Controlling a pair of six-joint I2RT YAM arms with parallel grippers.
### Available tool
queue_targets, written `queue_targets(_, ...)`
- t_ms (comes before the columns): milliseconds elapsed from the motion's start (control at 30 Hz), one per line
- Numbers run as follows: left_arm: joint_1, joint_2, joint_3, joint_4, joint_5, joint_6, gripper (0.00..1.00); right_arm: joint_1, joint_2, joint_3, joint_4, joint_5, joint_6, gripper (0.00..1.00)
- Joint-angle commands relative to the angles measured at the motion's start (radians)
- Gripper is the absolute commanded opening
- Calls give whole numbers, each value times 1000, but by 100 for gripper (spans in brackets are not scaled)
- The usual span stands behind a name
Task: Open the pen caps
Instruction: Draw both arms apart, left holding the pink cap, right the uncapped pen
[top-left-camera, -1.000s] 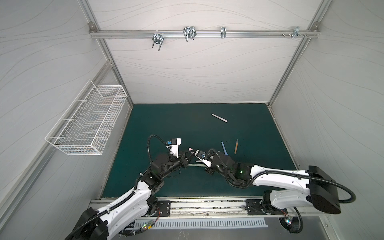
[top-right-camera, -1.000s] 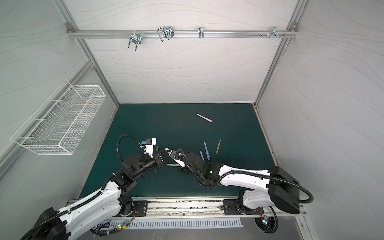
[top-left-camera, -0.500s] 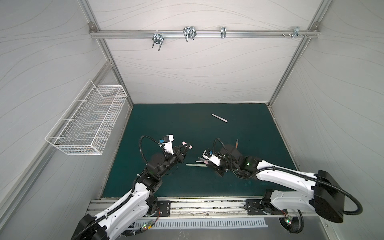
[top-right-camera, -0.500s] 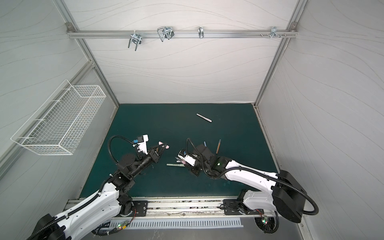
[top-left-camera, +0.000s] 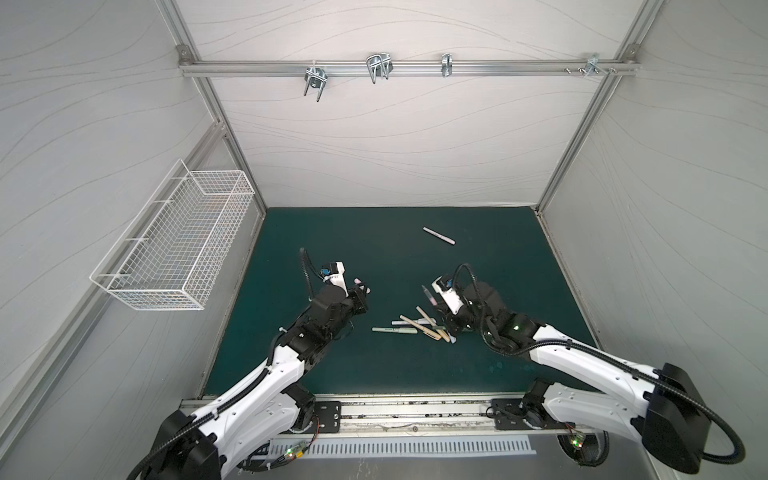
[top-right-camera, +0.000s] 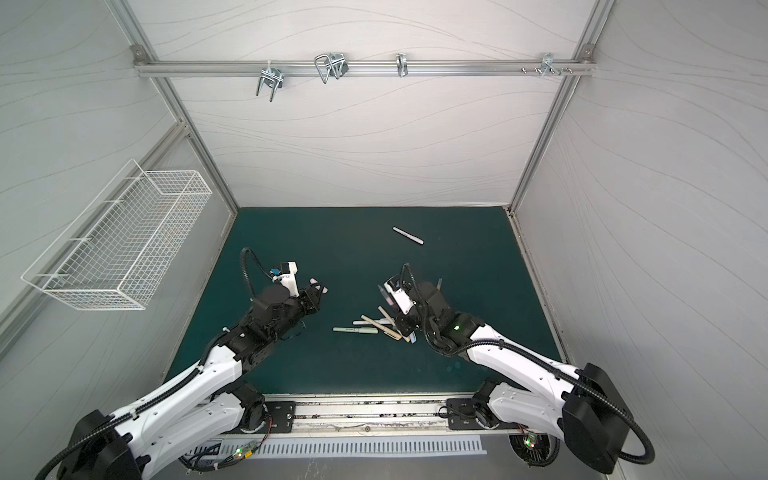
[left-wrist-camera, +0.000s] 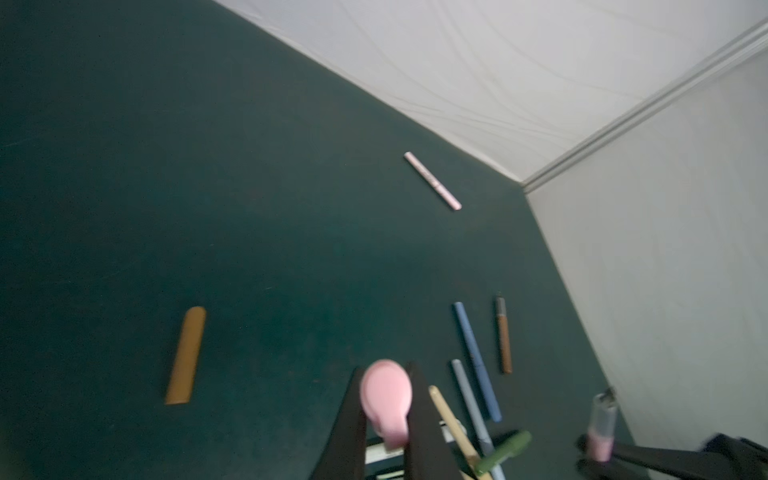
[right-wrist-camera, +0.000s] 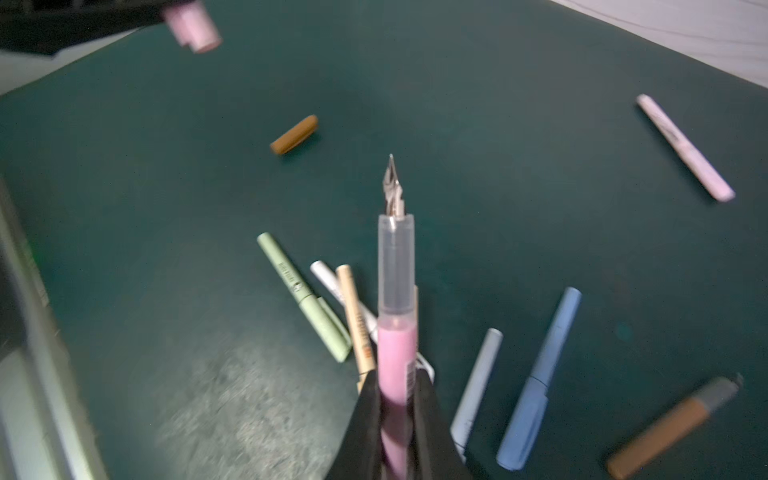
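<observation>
Pink cap (left-wrist-camera: 386, 397) inside left pincer (left-wrist-camera: 385, 370)

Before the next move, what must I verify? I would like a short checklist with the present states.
1. Pink cap separated from pink pen, nib bare: ok.
2. Left pincer shut on pink cap: ok.
3. Right pincer shut on pink pen: ok.
4. Bare mat near brown cap for setting the pink cap down: ok.
5. Green pen opened: not ok, cap on.
6. Nib undamaged: cannot tell.
</observation>
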Motion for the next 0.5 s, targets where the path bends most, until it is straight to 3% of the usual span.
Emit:
queue_targets(0,6,85,86,-180,-147,-20,0,-107,-29,-3,-58,141,158,0)
queue_targets(233,24,220,153,-277,-257,-14,0,-286,-62,-29,-118,195,305,0)
queue_targets(467,110,294,170,-303,-233,-4,0,-436,-52,-59,-138,162,399,0)
